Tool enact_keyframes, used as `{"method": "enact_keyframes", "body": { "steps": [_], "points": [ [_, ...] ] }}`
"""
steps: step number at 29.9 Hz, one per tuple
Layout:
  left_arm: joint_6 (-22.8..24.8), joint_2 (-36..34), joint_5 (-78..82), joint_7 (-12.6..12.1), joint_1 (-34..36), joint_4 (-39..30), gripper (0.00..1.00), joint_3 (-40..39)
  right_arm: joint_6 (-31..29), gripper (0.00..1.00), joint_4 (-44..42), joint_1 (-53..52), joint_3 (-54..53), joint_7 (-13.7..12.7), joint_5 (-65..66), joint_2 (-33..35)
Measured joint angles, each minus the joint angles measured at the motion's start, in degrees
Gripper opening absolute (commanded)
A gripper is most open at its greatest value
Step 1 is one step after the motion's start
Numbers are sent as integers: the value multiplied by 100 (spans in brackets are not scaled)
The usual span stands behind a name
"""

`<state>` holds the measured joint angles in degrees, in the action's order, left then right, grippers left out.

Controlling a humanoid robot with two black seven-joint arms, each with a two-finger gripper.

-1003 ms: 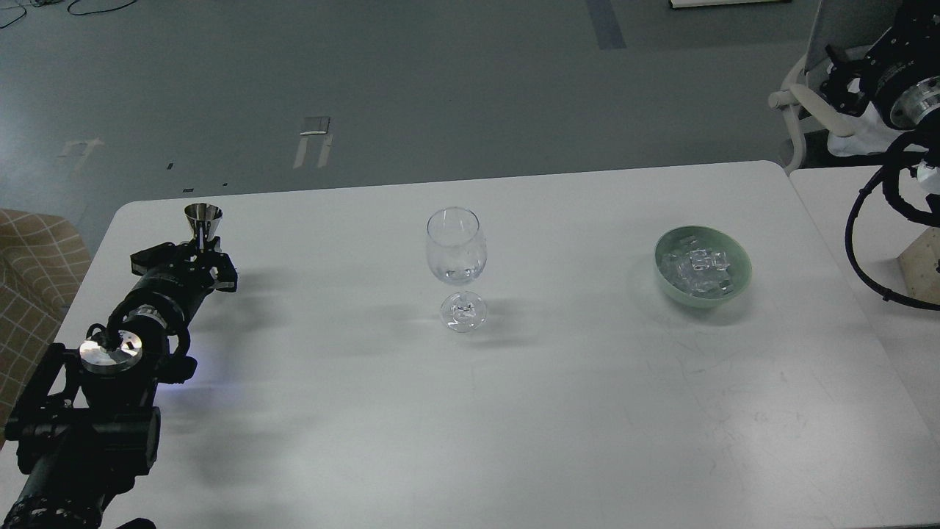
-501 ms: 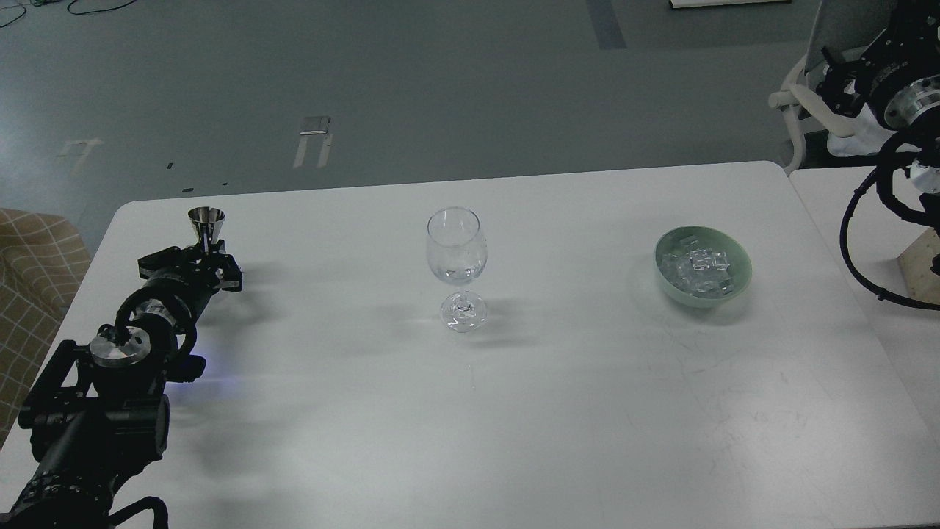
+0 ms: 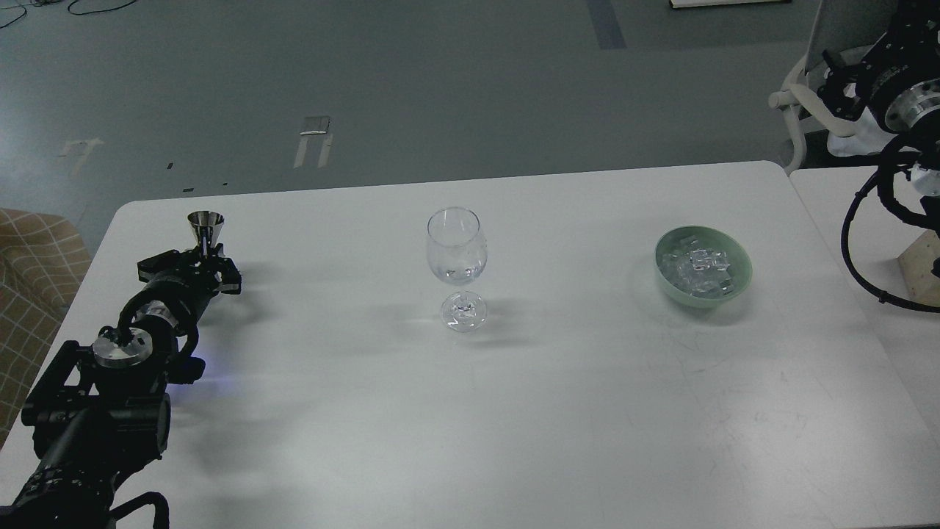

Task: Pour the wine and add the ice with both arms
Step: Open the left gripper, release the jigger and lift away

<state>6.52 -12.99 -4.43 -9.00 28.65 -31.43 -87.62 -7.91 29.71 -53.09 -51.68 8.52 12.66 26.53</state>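
Note:
A clear wine glass (image 3: 456, 250) stands upright mid-table with a little clear wine (image 3: 457, 275) in the bottom of its bowl. A heap of clear ice cubes (image 3: 698, 267) lies in a pale green bowl (image 3: 740, 258) on the right. My left gripper (image 3: 200, 258), at the table's left, is closed around the lower part of a small steel jigger (image 3: 205, 222), which stands upright. My right arm is off the table at the top right. Its dark gripper end (image 3: 843, 79) is far from the bowl, and its fingers cannot be told apart.
The white table (image 3: 514, 411) has a second table (image 3: 830, 213) butted against its right side. A white chair (image 3: 800, 99) stands behind my right arm. A black cable loop (image 3: 852, 242) hangs over the right table. A checked seat (image 3: 33, 264) is at the left edge.
My left arm has shifted slightly right and forward, and the jigger moved with it. My right arm has hardly moved at the top right. Glass and bowl have not moved.

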Motion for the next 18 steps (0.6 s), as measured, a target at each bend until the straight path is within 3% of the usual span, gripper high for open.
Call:
{"method": "enact_keyframes", "body": {
  "steps": [6,18],
  "points": [
    [0,-6,12,2,0,13,33,8,0,100,0,-14,0,0,0,0],
    [34,-19,57,-8,-18,19,35,24,0,100,0,-25,0,0,0,-15]
  ]
}}
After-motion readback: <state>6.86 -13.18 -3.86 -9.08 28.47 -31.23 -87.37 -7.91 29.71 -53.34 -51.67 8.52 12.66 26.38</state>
